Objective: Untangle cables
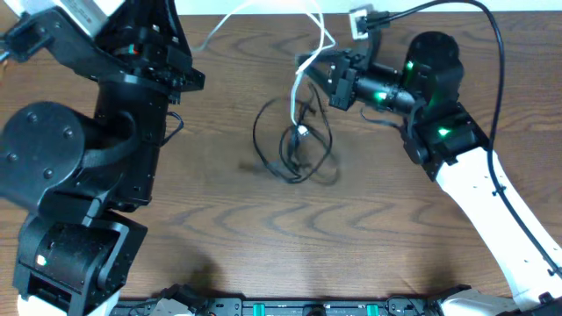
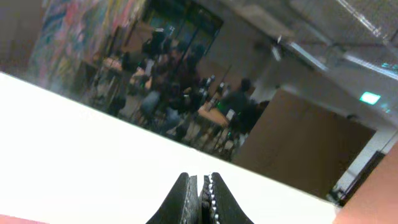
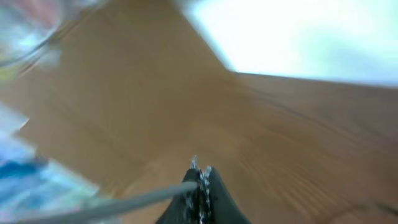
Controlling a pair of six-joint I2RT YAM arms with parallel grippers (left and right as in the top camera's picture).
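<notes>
Loops of black cables (image 1: pixel 294 145) at middle of tabletop (image 1: pixel 219 228), right gripper (image 1: pixel 309 72) just beside them. Its wrist view and the overhead view show it clamped on white cable (image 3: pixel 124 202); left gripper (image 2: pixel 200 186) closed, empty; green sign (image 2: pixel 370 98) unreadable

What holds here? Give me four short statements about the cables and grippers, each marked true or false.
1. The right gripper is shut on the white cable. True.
2. The left gripper holds a black cable. False: it is shut on nothing and points away, towards the room.
3. The black cables lie in loose loops on the table. True.
4. The white cable lies well apart from the black loops. False: it runs from the right gripper down into them.
</notes>
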